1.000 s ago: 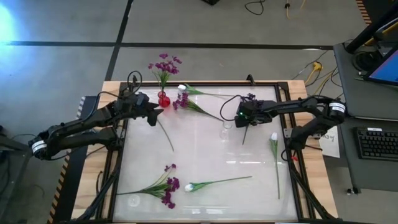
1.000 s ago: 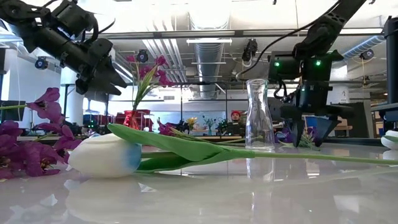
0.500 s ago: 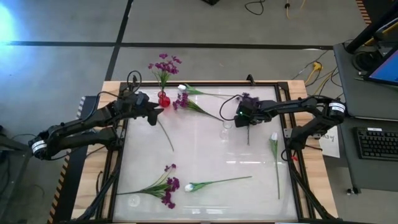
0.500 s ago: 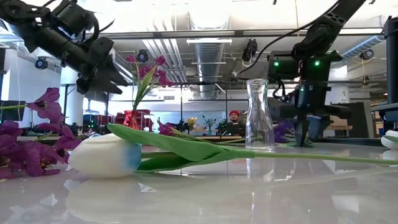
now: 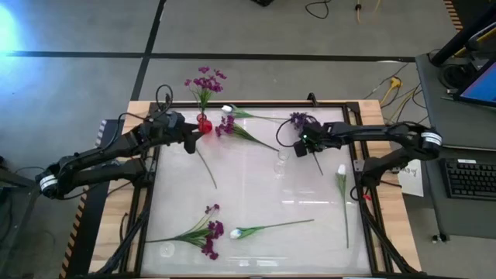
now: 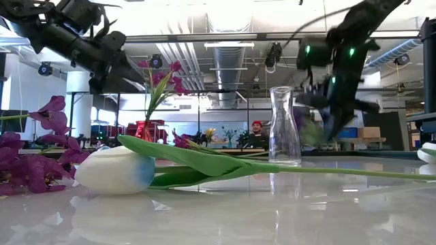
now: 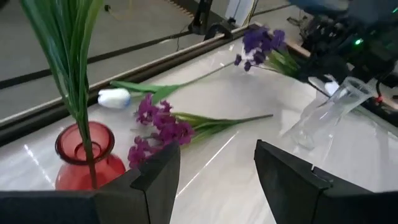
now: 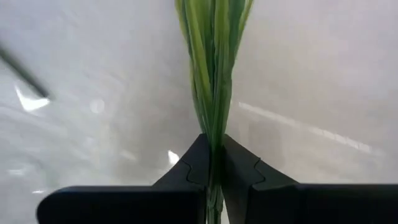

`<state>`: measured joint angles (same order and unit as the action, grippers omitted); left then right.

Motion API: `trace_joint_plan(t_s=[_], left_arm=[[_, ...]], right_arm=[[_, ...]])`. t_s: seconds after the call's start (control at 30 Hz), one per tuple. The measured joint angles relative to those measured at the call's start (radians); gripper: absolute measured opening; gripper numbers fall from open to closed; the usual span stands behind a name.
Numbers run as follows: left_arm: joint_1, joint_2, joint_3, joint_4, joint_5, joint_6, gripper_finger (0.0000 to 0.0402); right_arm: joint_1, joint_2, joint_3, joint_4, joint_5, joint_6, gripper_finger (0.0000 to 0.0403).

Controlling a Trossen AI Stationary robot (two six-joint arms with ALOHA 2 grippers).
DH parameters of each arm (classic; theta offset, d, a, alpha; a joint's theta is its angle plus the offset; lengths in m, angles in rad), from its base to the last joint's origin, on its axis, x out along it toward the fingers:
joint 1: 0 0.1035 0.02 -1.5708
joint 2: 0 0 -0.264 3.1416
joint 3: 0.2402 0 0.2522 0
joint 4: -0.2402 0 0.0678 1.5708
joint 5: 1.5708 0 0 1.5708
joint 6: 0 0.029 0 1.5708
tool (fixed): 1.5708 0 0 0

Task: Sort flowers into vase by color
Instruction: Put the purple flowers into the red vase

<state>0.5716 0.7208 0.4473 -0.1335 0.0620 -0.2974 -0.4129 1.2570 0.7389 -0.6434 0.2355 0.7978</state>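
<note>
The right gripper (image 5: pixel 308 142) sits near the back right of the table (image 5: pixel 256 194), its jaws pinched tight on the green stalk of a purple flower (image 5: pixel 298 120) (the right wrist view shows the leaves squeezed right between the fingers (image 8: pixel 239 171)). That stem hangs off the tabletop, just beside the clear glass vase (image 5: pixel 281 162).

The left gripper (image 5: pixel 188 138) hovers by the red vase (image 5: pixel 204 124) at the back left, jaws apart, holding nothing. The red vase already has a purple stem (image 5: pixel 204 80) standing in it.

On the table: a purple spray (image 5: pixel 229 126) and a white tulip (image 5: pixel 227 110) near the red vase, a bare stalk (image 5: pixel 207 168), a white tulip (image 5: pixel 341 170) at right, a purple bunch (image 5: pixel 208 232) and a white tulip (image 5: pixel 236 232) at front.
</note>
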Motion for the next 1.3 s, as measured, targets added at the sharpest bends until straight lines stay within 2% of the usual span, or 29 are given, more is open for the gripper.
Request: trace_joint_plan(t_s=[0.17,0.33,0.43,0.63,0.87,1.03,1.13,1.3], left_arm=[[-0.022,-0.001,-0.001,0.098,0.011,0.003,0.0194],[-0.054,-0.004,-0.001,0.227,0.077,0.044,0.0194],[-0.069,-0.004,0.002,0.292,0.096,0.052,0.0194],[-0.089,-0.004,0.004,0.395,0.117,0.053,0.0194],[-0.096,-0.002,0.004,0.498,0.138,0.050,0.0194],[-0.138,0.044,0.004,0.626,0.173,0.050,0.0194],[-0.162,0.090,0.004,0.711,0.173,0.053,0.0194],[-0.171,0.159,0.004,0.806,0.174,0.064,0.0194]], right_arm=[[0.000,-0.169,0.049,0.079,0.077,-0.122,0.0018],[0.001,-0.295,0.054,0.402,0.079,-0.339,0.0018],[0.002,-0.316,0.053,0.572,0.025,-0.443,0.0018],[0.002,-0.258,0.052,0.849,-0.179,-0.586,0.0018],[0.002,-0.158,0.051,1.089,-0.243,-0.666,0.0018],[0.002,-0.092,0.067,1.260,-0.383,-0.681,0.0018],[0.002,-0.047,0.106,1.289,-0.459,-0.682,0.0018],[0.002,0.027,0.189,1.288,-0.493,-0.685,0.0018]])
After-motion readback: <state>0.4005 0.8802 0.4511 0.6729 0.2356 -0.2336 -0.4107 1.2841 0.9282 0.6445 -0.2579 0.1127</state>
